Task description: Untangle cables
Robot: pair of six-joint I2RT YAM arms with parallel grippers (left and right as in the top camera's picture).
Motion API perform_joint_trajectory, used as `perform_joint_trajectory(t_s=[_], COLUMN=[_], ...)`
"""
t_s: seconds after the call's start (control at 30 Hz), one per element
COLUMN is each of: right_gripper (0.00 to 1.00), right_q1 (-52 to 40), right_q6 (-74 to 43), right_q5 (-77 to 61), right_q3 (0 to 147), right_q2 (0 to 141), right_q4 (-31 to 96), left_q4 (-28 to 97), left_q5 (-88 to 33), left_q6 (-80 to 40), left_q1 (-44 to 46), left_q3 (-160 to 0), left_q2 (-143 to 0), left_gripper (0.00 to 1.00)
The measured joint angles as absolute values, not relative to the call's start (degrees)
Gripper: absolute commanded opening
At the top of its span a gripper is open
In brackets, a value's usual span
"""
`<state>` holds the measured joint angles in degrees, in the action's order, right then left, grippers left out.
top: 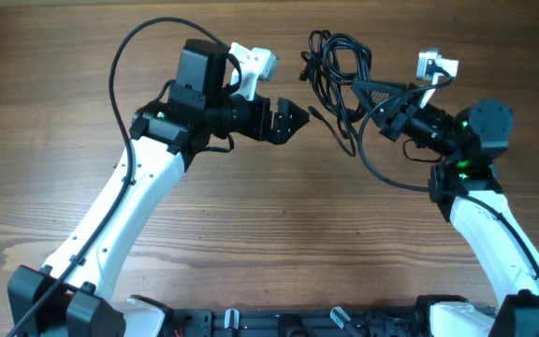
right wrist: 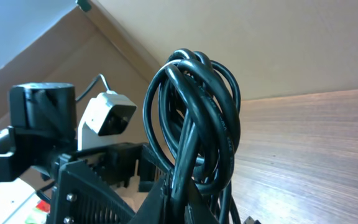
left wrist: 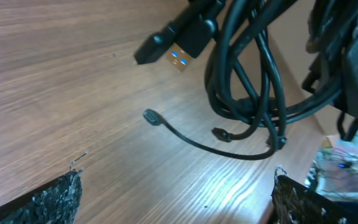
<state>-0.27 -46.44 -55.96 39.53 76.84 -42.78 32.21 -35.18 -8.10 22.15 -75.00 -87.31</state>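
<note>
Black cables (top: 337, 58) hang bunched at the far side of the surface (top: 251, 215), clamped in the right hand (top: 361, 90). The left hand (top: 298, 119), wide open nearby, should pinch one loose plug end (left wrist: 151, 116) and draw slowly.

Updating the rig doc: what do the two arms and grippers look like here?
The left arm and right arm match: long white links, black joint housings. The left gripper and right gripper are black with tapered fingers; the left's pads look rough-textured. White wrist camera on each, a thick black cable looping off the left arm, green lights on the right.
</note>
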Motion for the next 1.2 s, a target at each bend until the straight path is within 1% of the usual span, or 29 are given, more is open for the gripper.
perform_joint_trajectory(t_s=[0.3, 0.5, 0.77, 1.03, 1.1, 1.2], right_gripper=[0.04, 0.04, 0.04, 0.04, 0.04, 0.04], right_q1=[-0.27, -0.27, -0.27, -0.27, -0.27, -0.27], right_q6=[-48.29, -45.6, -35.77, -19.84, -15.44, -12.19], right_q5=[-57.3, -61.78, -67.99, -72.05, -72.31, -72.44], right_q3=[39.53, 39.53, 39.53, 39.53, 39.53, 39.53], right_q2=[76.84, 76.84, 76.84, 76.84, 76.84, 76.84], right_q4=[-43.38, -43.44, -43.51, -43.53, -43.53, -43.53], left_q4=[30.83, 30.0, 29.08, 30.24, 30.65, 30.94], left_q5=[-37.41, -32.12, -27.86, -27.68, -27.66, -27.75], left_q6=[-8.05, -8.08, -8.05, -5.26, -4.36, -3.49], left_q1=[23.03, 22.81, 19.66, 19.49, 19.49, 19.49], left_q3=[-75.0, -75.0, -75.0, -75.0, -75.0, -75.0], left_q2=[-87.31, -87.31, -87.31, -87.31, -87.31, -87.31], left_gripper=[1.0, 1.0, 1.0, 1.0, 0.97, 0.96])
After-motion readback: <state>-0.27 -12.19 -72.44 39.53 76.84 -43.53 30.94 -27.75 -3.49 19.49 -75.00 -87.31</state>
